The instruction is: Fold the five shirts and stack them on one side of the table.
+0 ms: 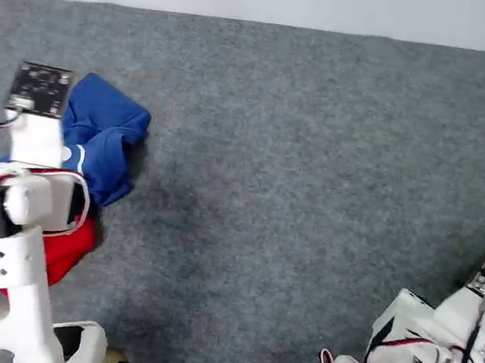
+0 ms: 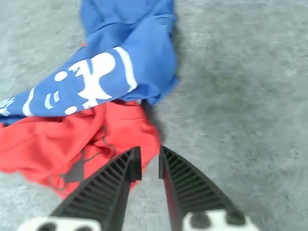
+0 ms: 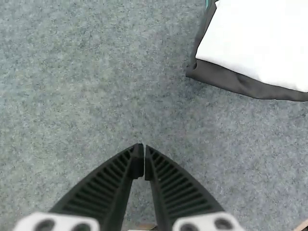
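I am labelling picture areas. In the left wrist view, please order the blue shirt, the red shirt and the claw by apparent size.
1. blue shirt
2. red shirt, partly covered by the blue one
Unranked: the left claw looks about as large as either shirt, but it is nearest the camera.

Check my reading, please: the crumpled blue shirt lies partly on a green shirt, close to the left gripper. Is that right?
Not quite: the blue shirt lies partly on a red shirt, not a green one, as the left wrist view shows. It is crumpled and close to the left gripper.
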